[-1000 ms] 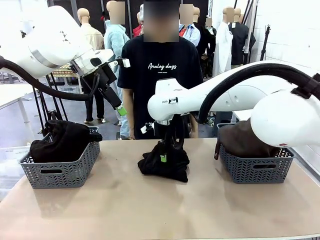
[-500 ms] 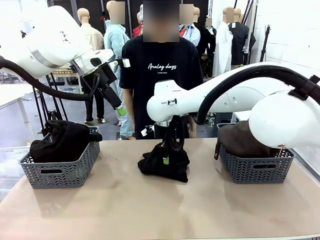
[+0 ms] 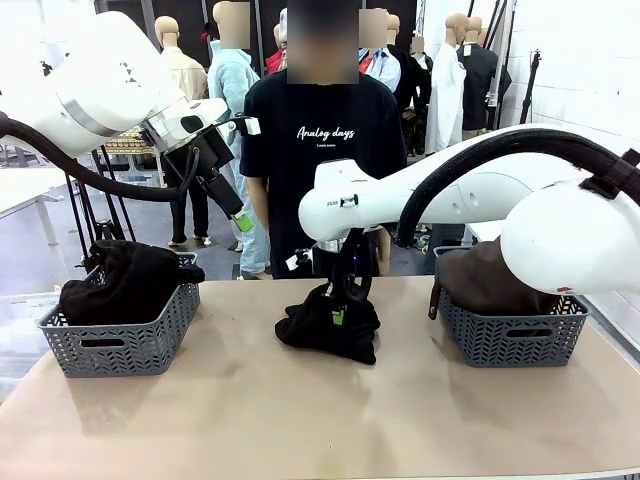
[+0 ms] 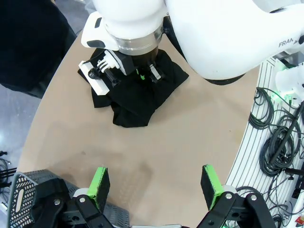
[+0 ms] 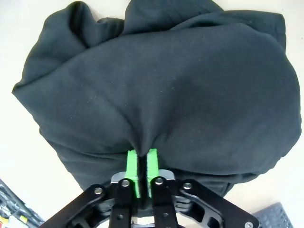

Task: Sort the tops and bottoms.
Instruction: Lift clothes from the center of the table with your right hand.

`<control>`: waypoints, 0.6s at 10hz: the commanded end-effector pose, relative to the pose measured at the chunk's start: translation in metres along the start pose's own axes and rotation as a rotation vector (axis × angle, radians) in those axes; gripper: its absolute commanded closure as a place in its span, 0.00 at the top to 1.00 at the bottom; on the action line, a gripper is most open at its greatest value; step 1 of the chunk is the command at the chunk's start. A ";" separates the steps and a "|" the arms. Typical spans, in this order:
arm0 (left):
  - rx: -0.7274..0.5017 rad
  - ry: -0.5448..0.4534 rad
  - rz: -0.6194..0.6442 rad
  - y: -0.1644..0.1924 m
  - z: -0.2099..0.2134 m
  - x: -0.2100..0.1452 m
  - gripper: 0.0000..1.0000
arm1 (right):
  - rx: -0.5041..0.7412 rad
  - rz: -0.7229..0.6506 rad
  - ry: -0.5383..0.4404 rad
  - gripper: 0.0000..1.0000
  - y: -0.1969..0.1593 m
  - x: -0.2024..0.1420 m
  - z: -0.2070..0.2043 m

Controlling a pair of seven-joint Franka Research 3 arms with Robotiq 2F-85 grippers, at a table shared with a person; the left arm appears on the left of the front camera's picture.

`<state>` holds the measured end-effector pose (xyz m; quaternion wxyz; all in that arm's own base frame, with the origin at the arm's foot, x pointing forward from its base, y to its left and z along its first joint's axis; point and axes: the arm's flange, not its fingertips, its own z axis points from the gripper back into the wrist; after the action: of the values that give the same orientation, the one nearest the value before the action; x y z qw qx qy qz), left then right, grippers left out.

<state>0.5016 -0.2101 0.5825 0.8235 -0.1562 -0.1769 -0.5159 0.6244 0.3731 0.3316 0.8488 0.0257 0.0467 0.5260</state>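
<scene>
R gripper [image 5: 138,167] pinches soft, matte black garment [image 5: 156,90] into a ridge.

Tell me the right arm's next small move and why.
Probably lift straight up. The right gripper has its jaws pinched on a fold of the black garment, which lies on the table between the two baskets, so it should clear the surface before carrying.

My two arms are glossy white with thick black cables looped along them. Each black gripper [image 4: 156,185] carries bright green pads [image 5: 132,164]. The person opposite wears a black T-shirt [image 3: 322,150] with white lettering.
</scene>
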 end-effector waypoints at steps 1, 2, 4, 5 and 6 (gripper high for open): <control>0.002 -0.004 0.001 0.000 0.002 -0.001 1.00 | 0.028 -0.020 -0.054 0.00 0.003 -0.013 0.003; 0.002 -0.004 0.001 0.000 0.002 -0.001 1.00 | 0.035 -0.029 -0.079 0.00 0.003 -0.019 0.009; 0.002 -0.004 0.001 0.000 0.002 -0.001 1.00 | 0.026 -0.053 -0.136 0.00 0.007 -0.034 0.036; 0.002 -0.004 0.001 0.000 0.002 -0.001 1.00 | 0.017 -0.080 -0.175 0.00 0.008 -0.046 0.060; 0.002 -0.004 0.001 0.000 0.002 -0.001 1.00 | -0.019 -0.101 -0.222 0.00 0.009 -0.066 0.095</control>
<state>0.5016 -0.2099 0.5826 0.8236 -0.1562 -0.1770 -0.5158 0.6214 0.3406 0.4073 0.8701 0.0682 -0.0220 0.4877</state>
